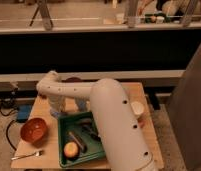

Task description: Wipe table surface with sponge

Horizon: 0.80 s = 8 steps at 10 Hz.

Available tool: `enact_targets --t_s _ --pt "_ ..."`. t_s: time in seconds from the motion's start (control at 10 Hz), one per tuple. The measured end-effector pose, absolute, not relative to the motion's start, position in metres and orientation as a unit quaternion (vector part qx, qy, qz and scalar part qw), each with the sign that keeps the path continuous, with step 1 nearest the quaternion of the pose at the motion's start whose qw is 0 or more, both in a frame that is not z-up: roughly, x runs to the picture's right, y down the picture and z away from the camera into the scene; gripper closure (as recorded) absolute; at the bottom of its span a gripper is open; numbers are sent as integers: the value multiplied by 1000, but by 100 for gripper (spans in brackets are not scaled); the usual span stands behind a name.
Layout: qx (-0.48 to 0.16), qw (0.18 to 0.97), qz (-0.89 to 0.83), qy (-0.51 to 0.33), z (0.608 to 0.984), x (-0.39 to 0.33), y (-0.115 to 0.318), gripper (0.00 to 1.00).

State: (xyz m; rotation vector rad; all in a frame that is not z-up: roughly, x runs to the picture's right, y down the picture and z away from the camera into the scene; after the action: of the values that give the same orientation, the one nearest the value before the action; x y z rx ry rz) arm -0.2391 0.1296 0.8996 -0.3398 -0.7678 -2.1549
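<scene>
So the big white arm [111, 130] comes in from the bottom right, runs up and left over the bench [50, 146], bends at the elbow near the back left corner and drops straight down. The pincer [57, 106] sits low over the back left part of the bench, right at the small pale-blue sponge [57, 114]. The pincer is nearly shut, but honestly can't tell whether it actually has hold of the sponge; it all blurs together there. Just right of it stands a bluish cup [82, 104]. A darker blue flat box [24, 112] lies at the left edge, and an orange bowl [34, 130] sits in front of that with a fork [27, 156] nearer the front edge. The green tray [64, 131] holds a round orange fruit [70, 149] and a dark object [77, 140]. A white cup [137, 109] peeks out on the right, beside the arm.
</scene>
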Motion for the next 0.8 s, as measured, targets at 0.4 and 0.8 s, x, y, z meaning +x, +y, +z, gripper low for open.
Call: enact_targets --t_s 0.4,0.8 --pt "-149 432 -839 -294 913 -227 120 92" --pt "-166 469 -824 -272 944 -201 82 92"
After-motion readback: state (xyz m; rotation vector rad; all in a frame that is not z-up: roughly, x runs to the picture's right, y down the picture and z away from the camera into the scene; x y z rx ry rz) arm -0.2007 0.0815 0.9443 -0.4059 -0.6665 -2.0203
